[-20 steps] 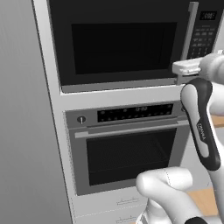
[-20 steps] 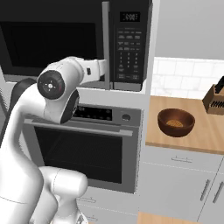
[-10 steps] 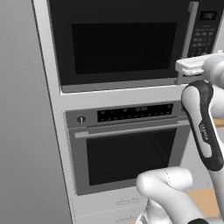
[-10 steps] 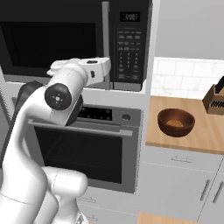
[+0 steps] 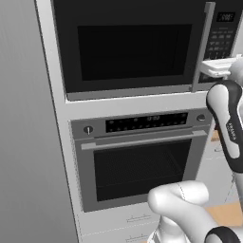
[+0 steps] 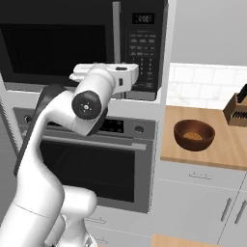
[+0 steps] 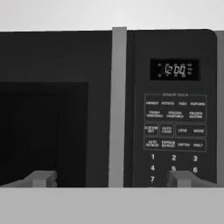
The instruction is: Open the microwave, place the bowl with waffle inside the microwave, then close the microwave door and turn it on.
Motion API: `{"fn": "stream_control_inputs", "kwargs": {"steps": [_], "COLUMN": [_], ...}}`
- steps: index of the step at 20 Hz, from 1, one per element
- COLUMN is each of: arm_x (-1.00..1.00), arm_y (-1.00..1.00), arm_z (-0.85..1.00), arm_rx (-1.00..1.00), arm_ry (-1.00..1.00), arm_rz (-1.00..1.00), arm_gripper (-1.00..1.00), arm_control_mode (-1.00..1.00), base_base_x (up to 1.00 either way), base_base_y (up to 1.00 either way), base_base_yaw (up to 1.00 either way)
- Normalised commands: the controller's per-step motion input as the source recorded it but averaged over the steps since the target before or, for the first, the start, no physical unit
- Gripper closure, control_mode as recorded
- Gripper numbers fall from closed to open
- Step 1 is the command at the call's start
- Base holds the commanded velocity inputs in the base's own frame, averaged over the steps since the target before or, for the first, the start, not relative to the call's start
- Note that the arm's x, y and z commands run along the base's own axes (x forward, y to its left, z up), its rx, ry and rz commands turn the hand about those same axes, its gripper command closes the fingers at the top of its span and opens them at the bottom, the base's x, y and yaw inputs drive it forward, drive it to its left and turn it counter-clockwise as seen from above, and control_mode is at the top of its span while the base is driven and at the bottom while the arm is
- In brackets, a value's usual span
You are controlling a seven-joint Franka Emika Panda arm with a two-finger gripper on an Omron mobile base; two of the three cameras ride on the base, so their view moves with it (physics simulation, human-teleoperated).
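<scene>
- The microwave (image 5: 137,47) is shut. It sits high in the wall, right above the oven (image 5: 142,161).
- The hand (image 7: 109,178) is up in front of the microwave, near it and not touching it. Its two fingertips (image 7: 41,178) stand wide apart and nothing is between them.
- In the hand view, the silver handle (image 7: 117,109) runs straight up and down between the two fingertips.
- The microwave door (image 7: 54,109) is to the left of the handle. Its window is dark.
- The keypad panel (image 7: 175,131) is to the right of the handle. Its small display (image 7: 174,69) reads 12:00.
- In the right base view, the arm (image 6: 58,144) bends up from the bottom left, and the hand (image 6: 126,77) is level with the bottom of the keypad.
- The bowl with waffle (image 6: 194,135) sits on the wooden surface (image 6: 212,154) to the right of the microwave, well apart from the hand. Something light brown lies inside the bowl.
- A knife block (image 6: 237,107) stands further back on the same surface, by the right edge.
</scene>
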Motion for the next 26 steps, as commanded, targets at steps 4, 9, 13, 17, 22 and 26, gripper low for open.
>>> {"fn": "stream_control_inputs", "kwargs": {"steps": [4, 9, 13, 17, 22, 26], "arm_x": [0.12, 0.10, 0.33, 0.43, 0.17, 0.04], "arm_y": [-0.15, 0.00, 0.00, 0.00, 0.07, 0.15], "arm_z": [0.00, 0.00, 0.00, 0.00, -0.01, -0.01], "arm_rx": [0.00, 0.00, 0.00, 0.00, 0.00, 0.00], "arm_ry": [-0.01, -0.01, 0.00, 0.00, 0.09, 0.14], "arm_rz": [0.00, 0.00, 0.00, 0.00, 0.00, 0.00], "arm_gripper": [-1.00, -1.00, -1.00, -1.00, -1.00, -1.00], "arm_control_mode": [-1.00, -1.00, -1.00, -1.00, -1.00, -1.00], "base_base_x": [0.00, 0.00, 0.00, 0.00, 0.00, 0.00], "base_base_y": [0.00, 0.00, 0.00, 0.00, 0.00, 0.00], "base_base_yaw": [0.00, 0.00, 0.00, 0.00, 0.00, 0.00]}}
